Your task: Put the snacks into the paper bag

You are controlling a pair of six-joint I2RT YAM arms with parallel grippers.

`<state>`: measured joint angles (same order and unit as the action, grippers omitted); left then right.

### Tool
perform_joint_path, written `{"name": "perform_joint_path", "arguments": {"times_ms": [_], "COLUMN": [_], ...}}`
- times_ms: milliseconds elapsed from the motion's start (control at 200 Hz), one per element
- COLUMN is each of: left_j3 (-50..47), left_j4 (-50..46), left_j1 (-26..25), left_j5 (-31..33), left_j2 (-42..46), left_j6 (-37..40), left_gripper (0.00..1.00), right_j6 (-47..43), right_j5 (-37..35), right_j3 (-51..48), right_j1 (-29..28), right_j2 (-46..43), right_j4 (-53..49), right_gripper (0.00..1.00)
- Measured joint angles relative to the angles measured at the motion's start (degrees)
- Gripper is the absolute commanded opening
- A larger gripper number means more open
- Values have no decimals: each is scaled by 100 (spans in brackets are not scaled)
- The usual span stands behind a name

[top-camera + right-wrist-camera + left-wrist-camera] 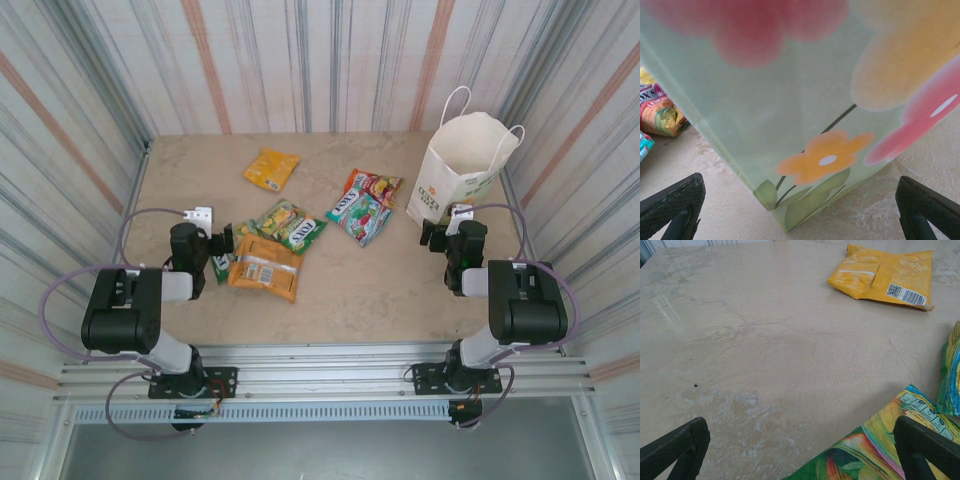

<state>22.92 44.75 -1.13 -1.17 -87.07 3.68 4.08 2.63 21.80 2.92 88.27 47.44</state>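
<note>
Black fingers of your left tool (pixel 802 440) spread wide at the near edge of its wrist view, released, with bare surface (pixel 765 350) and part of a green-and-yellow packet (pixel 875 445) between them. The packet lies beside the finger on the paper bag's (pixel 465 165) side, and I cannot tell whether it touches.

Your right tool (pixel 800 200) is just as slack. It sits just beside the bag, its fingers bracketing the flowered lower corner and gripping nothing. I judge it waits there to steady the bag, which is light and could tip.

The bag stands upright at the far right of the surface, mouth open to the ceiling, so packets can be dropped in from above.

No snack is in the bag that you can see. The red-green packet (pixel 375 188) and the Fox's candy bag (pixel 352 215) lie nearest it. The green packets (pixel 288 225) and the large orange-yellow packet (pixel 265 268) lie farther off, by your left tool. The small orange packet (pixel 271 168) lies well apart from the bag. All lie flat, so expect to pinch them by an edge.
</note>
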Motion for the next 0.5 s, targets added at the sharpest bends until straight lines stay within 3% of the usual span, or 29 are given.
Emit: {"name": "perform_joint_path", "arguments": {"times_ms": [185, 496], "left_j3": [35, 1032], "left_j4": [-282, -2605], "left_j1": [0, -474], "left_j5": [-129, 376], "left_j2": [166, 1591], "left_j6": [13, -133], "left_gripper": [98, 97], "right_j6": [2, 570], "right_j5": [26, 101], "right_j3": [258, 1569], "right_j1": [0, 0], "right_j2": [-260, -1419], "right_j4": [-688, -3495], "right_gripper": [99, 99]}}
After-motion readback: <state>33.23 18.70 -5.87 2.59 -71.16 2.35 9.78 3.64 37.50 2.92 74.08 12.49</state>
